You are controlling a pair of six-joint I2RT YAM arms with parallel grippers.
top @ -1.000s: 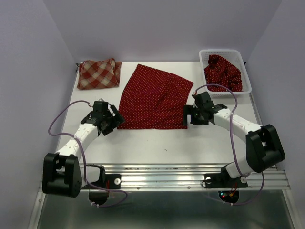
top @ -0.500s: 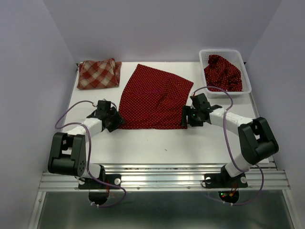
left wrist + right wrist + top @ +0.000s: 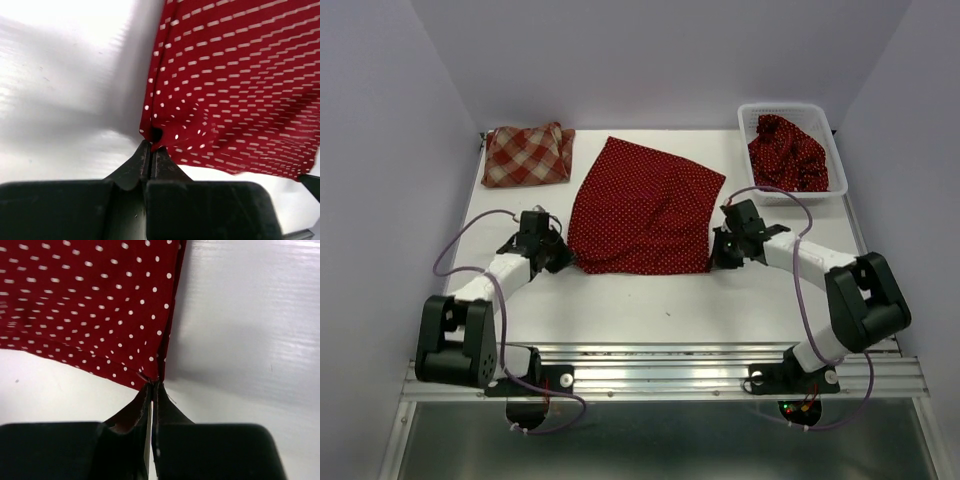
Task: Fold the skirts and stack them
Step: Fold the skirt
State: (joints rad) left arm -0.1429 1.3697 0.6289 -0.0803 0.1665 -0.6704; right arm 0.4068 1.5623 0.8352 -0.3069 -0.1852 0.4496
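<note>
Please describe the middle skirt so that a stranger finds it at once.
On the white table, look between the checked skirt and the white basket. The dark red dotted skirt there lies spread out; its twin sits crumpled inside the basket.

Spread skirt (image 3: 645, 210) centre; folded skirt (image 3: 527, 155) behind-left; third skirt (image 3: 787, 152) in basket (image 3: 752, 115) behind-right.

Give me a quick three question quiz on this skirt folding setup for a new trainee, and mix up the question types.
1. True or false: the left gripper and the right gripper are each shut on a near corner of the spread dotted skirt.
2. What lies in the white basket?
3. Where is the checked skirt? A) in the basket B) far left on the table C) under the spread skirt
Key: 1 true; 2 a crumpled dotted skirt; 3 B.
</note>
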